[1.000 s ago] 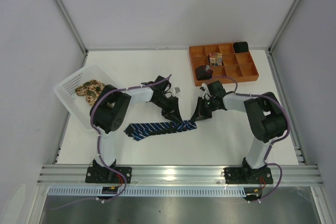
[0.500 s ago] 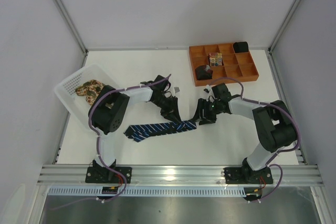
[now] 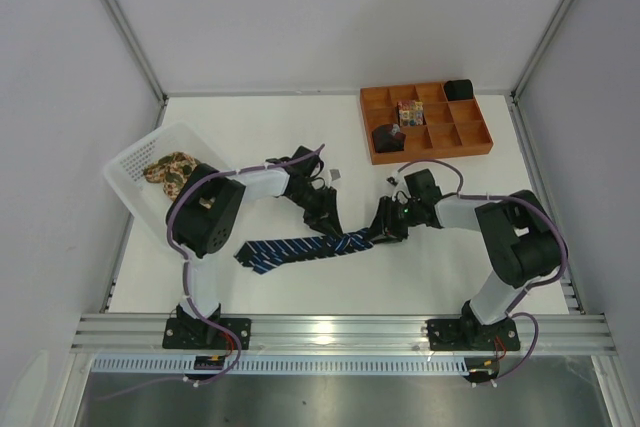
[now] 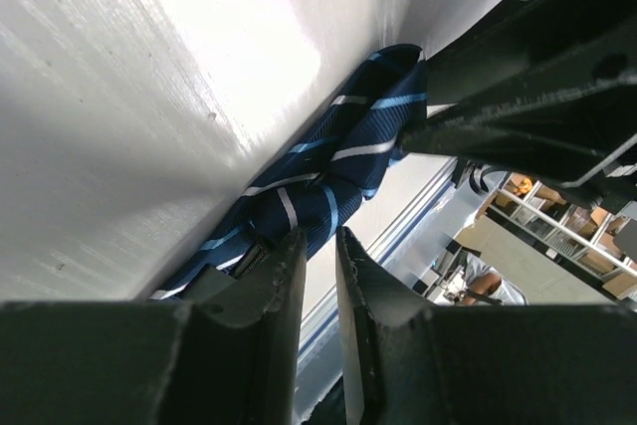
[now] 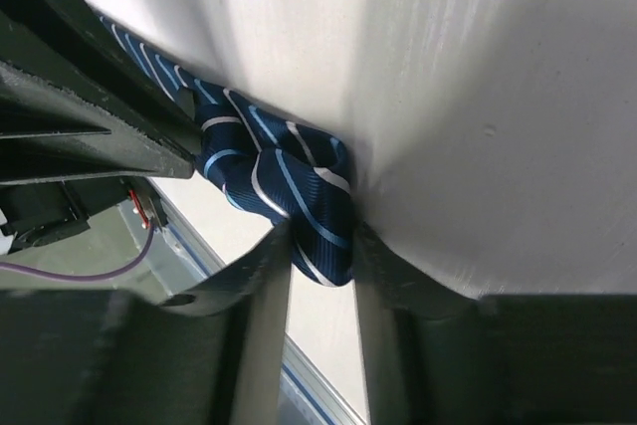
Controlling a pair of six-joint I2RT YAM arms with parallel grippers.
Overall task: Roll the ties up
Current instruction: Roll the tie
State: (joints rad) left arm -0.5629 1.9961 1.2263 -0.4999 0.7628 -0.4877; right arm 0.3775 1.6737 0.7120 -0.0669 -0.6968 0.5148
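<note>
The navy tie (image 3: 300, 246) with pale-blue stripes lies flat across the table's front middle. Its right end is bunched into a fold. My left gripper (image 3: 328, 223) comes down on the tie near that end. In the left wrist view its jaws (image 4: 318, 234) stand almost together, with the tie (image 4: 338, 161) at their tips. My right gripper (image 3: 384, 231) meets the same end from the right. In the right wrist view it (image 5: 320, 236) is closing on the folded end of the tie (image 5: 289, 181). The tan floral tie (image 3: 170, 169) lies coiled in the white basket.
The white perforated basket (image 3: 130, 162) sits at the left edge, beside my left arm. The orange tray (image 3: 425, 122) stands at the back right and holds two dark rolls (image 3: 388, 136) and a small coloured item (image 3: 409, 112). The aluminium rail (image 3: 340, 329) runs along the near edge.
My right gripper has moved a little toward the near edge at the tie's right end, and its elbow has swung right. The tie's end has bunched up. My left gripper has barely moved.
</note>
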